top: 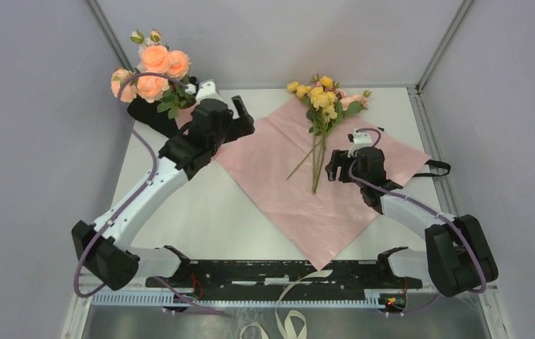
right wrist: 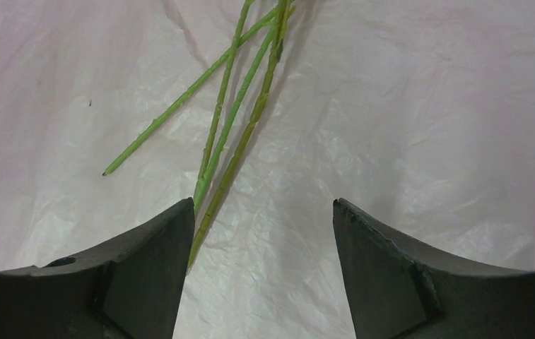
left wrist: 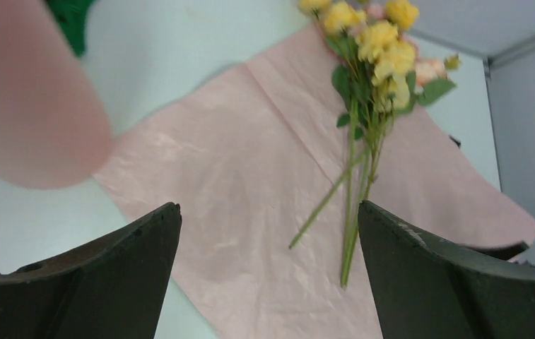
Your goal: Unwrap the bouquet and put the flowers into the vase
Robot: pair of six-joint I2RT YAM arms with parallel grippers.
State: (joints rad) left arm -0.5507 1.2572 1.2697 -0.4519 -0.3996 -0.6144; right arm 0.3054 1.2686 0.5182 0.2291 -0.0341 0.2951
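Right tool [top: 333, 168] just right of the flowers [top: 323, 99]

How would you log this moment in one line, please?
paper flat; yellow flowers on it; left gripper open; right gripper open by stems

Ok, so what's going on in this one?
The wrapping paper is already opened flat on the table. The peach roses stand at the far left corner, where the left pincer hangs open near the pink vase. The yellow flowers lie on the paper, and the right pincer is open over their stems, holding nothing.
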